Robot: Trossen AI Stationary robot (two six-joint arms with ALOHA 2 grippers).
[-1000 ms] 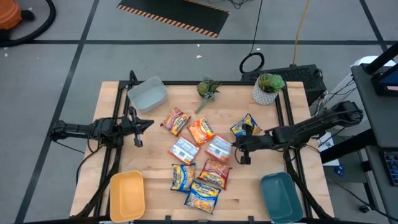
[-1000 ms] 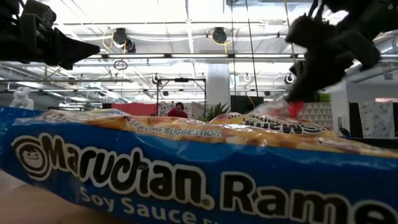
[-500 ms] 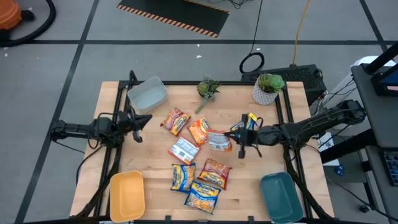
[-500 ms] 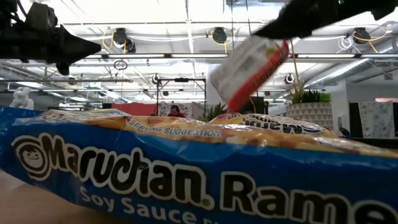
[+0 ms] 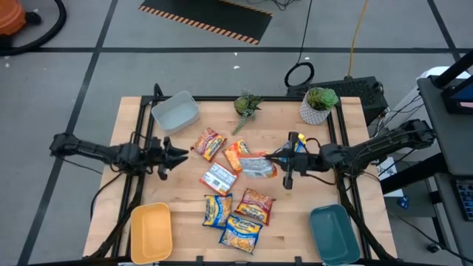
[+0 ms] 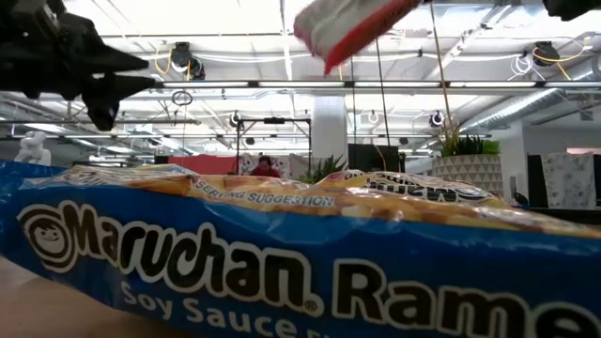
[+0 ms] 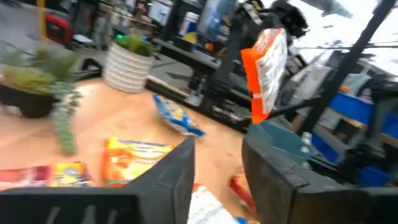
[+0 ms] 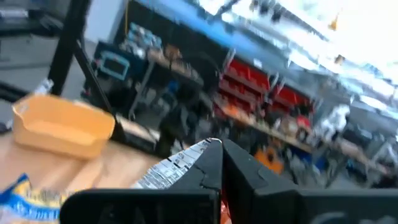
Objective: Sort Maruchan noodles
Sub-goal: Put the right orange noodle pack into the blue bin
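Note:
Several Maruchan noodle packets lie flat in the middle of the table: a red-and-yellow one [image 5: 209, 142], an orange one [image 5: 236, 155], a white one [image 5: 218, 177], a blue-and-yellow one [image 5: 216, 209] and others near the front. My right gripper [image 5: 284, 159] is shut on a white-and-red packet [image 5: 259, 165], held in the air above them. The left wrist view shows this packet [image 7: 264, 74] from afar. A blue packet [image 6: 282, 263] fills the low view. My left gripper [image 5: 179, 154] is open, hovering left of the pile and touching nothing. My right gripper pinches the white-and-red packet by its crinkled end seam [image 8: 186, 160] between its two fingers, coming level from the table's right. The packet is lifted clear of the table. It slants down and away from the fingers toward the table's left [image 6: 343, 23].
A grey bin [image 5: 175, 111] sits at the far left, a yellow bin [image 5: 150, 231] at the near left and a teal bin [image 5: 334, 233] at the near right. Two potted plants [image 5: 247, 106] [image 5: 318, 103] stand along the far edge. A blue-and-yellow packet [image 5: 295, 145] lies by the right gripper.
My right gripper, shut on the white-and-red packet, has risen and drawn slightly toward the far edge; the packet has come off the table and now hangs clear above the other packets. My left gripper has reached a little toward the table's right, nearer the pile.

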